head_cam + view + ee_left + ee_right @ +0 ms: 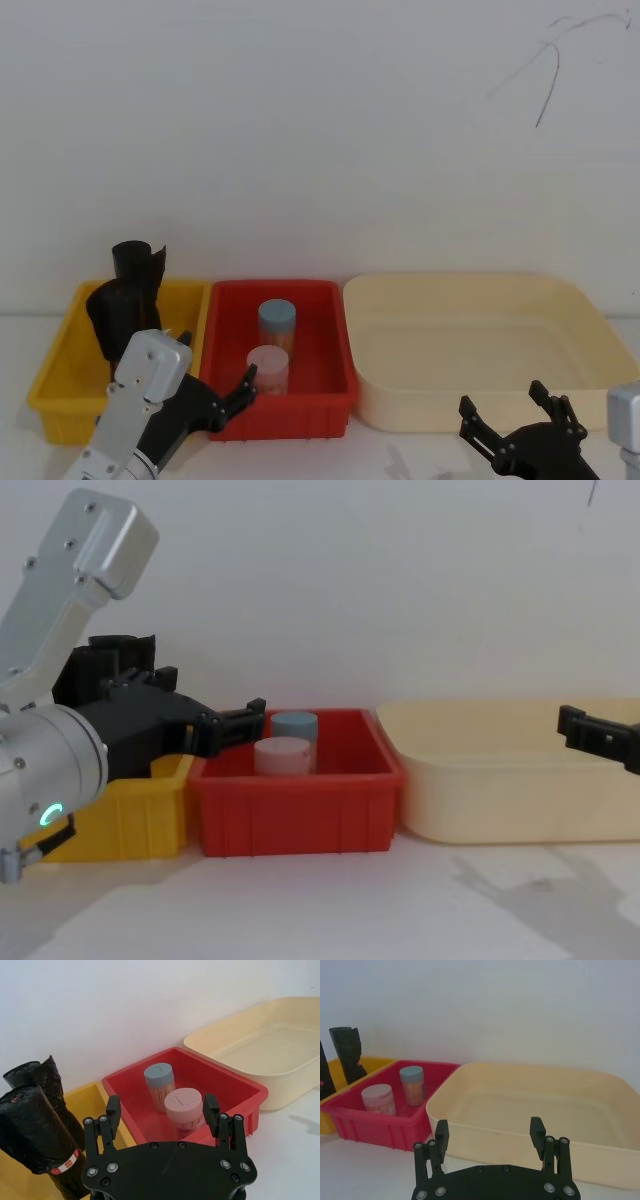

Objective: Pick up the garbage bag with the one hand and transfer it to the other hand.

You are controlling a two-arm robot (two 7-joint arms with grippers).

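Garbage bag, a tall roll of glossy black plastic with a small red-and-white label (37,1130), is in neither gripper's hold. Nearest the robot, at 7 o'clock in the head view, the left gripper (161,1106) hovers with fingers spread wide and empty. At 5 o'clock the right gripper (489,1129) hangs equally wide and empty above the white table (400,455). Beyond them sit a yellow plastic bin (60,370) at 10 o'clock, a red plastic bin (300,415) at 12 holding a pink-lidded jar (267,365) and a blue-lidded jar (277,318), and a cream plastic tub (450,282) at 2. The labelled roll stands on end in the yellow bin, with a ragged-topped black roll (138,262) just behind it and the white wall (320,120) farthest back.
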